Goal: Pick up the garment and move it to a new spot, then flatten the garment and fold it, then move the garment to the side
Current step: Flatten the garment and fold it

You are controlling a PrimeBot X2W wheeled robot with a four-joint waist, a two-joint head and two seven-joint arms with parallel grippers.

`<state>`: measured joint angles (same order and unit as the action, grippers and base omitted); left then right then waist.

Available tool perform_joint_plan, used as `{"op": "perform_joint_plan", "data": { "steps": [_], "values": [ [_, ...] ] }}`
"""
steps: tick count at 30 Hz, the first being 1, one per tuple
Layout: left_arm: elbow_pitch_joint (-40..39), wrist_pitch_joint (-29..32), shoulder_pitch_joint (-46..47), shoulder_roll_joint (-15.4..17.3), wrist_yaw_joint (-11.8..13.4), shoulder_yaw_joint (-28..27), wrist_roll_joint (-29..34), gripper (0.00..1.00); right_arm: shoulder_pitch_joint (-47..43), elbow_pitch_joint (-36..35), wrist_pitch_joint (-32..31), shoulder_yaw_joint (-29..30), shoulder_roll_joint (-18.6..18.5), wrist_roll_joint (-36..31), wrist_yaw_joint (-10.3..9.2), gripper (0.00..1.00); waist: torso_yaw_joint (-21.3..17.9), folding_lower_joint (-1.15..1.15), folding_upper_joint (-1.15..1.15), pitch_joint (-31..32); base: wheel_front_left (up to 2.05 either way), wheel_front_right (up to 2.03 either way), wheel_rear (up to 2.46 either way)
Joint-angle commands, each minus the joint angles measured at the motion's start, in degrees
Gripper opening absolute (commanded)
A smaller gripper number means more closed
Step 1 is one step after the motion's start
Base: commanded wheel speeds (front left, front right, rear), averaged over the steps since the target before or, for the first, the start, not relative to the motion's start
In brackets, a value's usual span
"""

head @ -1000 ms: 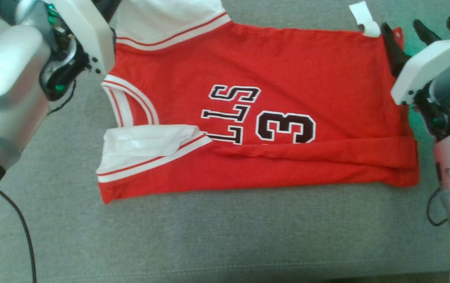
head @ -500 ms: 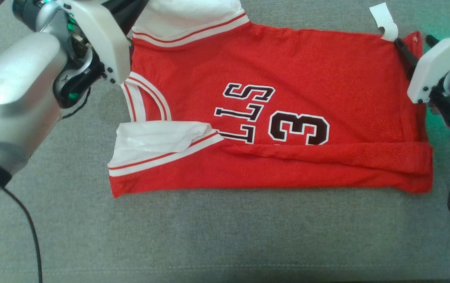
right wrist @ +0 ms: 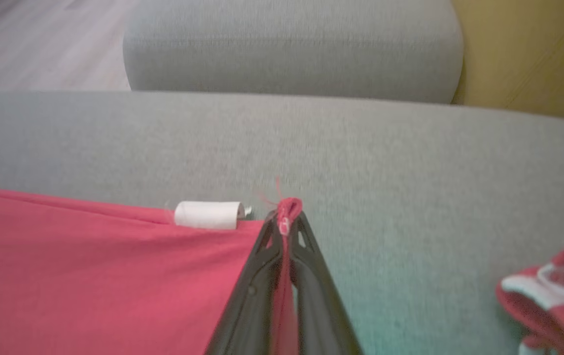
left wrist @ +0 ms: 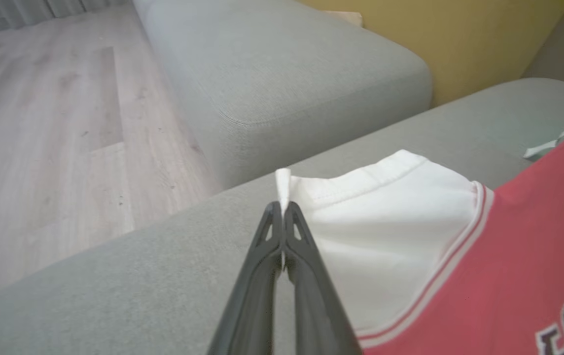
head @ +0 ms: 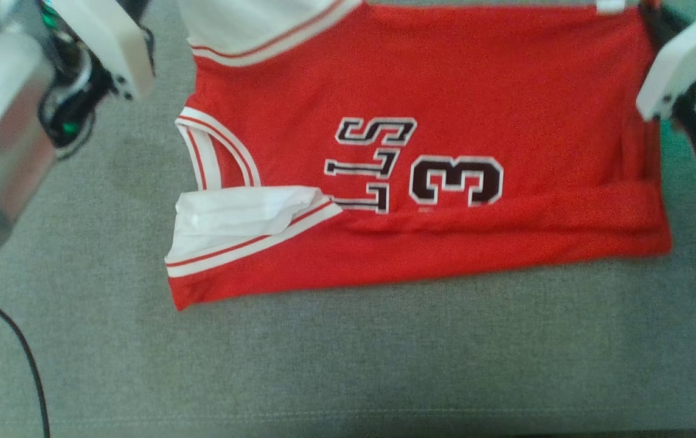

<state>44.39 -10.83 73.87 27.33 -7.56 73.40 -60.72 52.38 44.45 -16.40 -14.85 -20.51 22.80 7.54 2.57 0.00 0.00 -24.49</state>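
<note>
The garment is a red jersey with white trim and a black "3", lying flat on the grey sofa seat with its near long edge folded over. In the left wrist view my left gripper is shut on the corner of the garment's white shoulder panel, at the far left. In the right wrist view my right gripper is shut on the red hem corner, at the far right, with red cloth running back between the fingers. Both wrists flank the garment's far edge.
A white label sticks out of the hem beside the right gripper. A second red and white cloth lies to the right on the seat. Beyond stand a grey sofa block, a yellow surface and wooden floor.
My right gripper has shut on the garment's far right hem corner. The left gripper stays shut on the white corner. The garment's right end has moved toward the far side, while its near left corner is about where it was.
</note>
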Motion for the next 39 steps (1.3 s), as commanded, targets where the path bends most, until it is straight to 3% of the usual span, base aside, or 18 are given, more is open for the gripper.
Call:
{"op": "perform_joint_plan", "data": {
  "steps": [1,9,12,18,28,33,39],
  "values": [
    [0.7,-1.2,4.5,2.3,0.1,-2.7,0.3,0.0,2.5,-1.8,1.4,-0.7,-0.8,0.6,-0.05,0.0,0.1,0.0,0.0,-0.3,0.0,0.0,0.0],
    [6.6,-4.0,8.2,0.6,1.5,-6.1,3.7,0.0,8.9,0.1,9.3,-2.0,-0.2,1.4,-0.05,0.0,0.5,0.0,0.0,-1.7,0.0,0.0,0.0],
    [4.7,-4.1,8.8,-0.3,2.6,-11.9,7.3,0.0,10.2,2.1,12.0,-2.2,0.2,3.5,-0.05,0.0,1.3,0.0,0.0,-1.8,0.0,0.0,0.0],
    [2.5,-4.2,3.3,-0.9,1.0,-14.3,11.8,0.0,7.7,3.6,13.1,-6.7,-1.6,6.5,-0.05,0.0,2.7,0.0,0.0,-0.1,0.0,0.0,0.0],
    [-2.9,-4.1,-4.8,1.3,0.1,-9.9,12.9,0.0,0.5,-0.9,11.9,-16.0,-10.6,15.2,-0.05,0.0,5.4,0.0,0.0,3.6,0.0,0.0,0.0],
    [-9.1,-1.5,-8.3,5.0,0.1,-4.8,10.2,0.0,-3.9,-4.5,9.7,-21.9,-16.3,19.8,-0.05,0.0,6.5,0.0,0.0,5.9,0.0,0.0,0.0],
    [-18.6,6.2,-12.2,10.7,0.1,-1.1,5.9,0.0,-7.3,-7.8,6.7,-27.6,-21.4,24.1,-0.05,0.0,7.1,0.0,0.0,8.1,0.0,0.0,0.0]
  ]
}}
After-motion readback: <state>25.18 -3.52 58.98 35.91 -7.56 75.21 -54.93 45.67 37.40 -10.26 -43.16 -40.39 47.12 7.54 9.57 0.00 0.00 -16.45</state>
